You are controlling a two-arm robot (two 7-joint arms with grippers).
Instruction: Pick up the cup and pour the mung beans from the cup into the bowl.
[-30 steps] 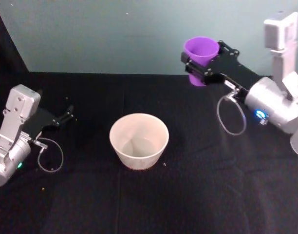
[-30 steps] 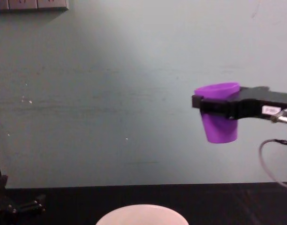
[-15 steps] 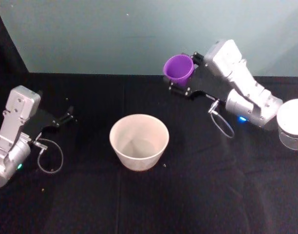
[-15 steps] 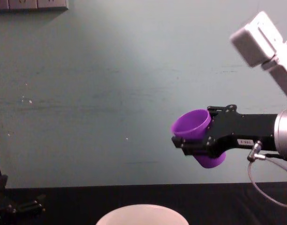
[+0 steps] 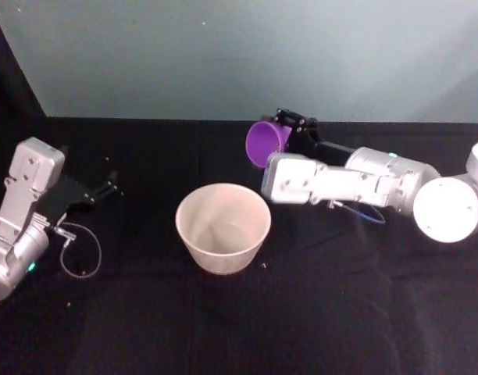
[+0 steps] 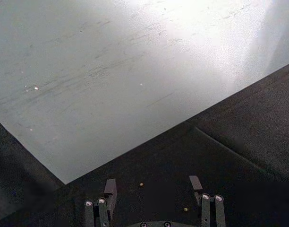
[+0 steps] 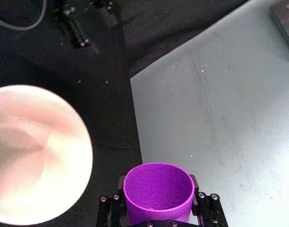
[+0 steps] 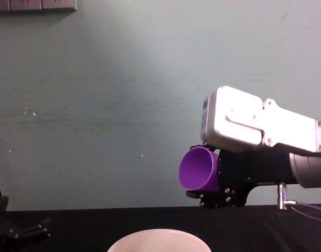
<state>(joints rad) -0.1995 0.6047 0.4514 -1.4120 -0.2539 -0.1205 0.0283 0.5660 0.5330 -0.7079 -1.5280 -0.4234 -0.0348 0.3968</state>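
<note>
Near the bowl [image 5: 223,251], right gripper [image 5: 280,137] jaws clamp the sideways-tipped cup [image 5: 262,142]; left gripper [image 5: 110,183] parked, jaws apart.

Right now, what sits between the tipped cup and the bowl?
Nothing. In the head view only bare black tabletop separates the cup, held tipped by the right gripper, from the bowl. No beans show in that gap.

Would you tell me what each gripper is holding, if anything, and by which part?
The right gripper holds the small purple plastic cup, tipped sideways, by its upper wall; the left gripper holds nothing.
</note>
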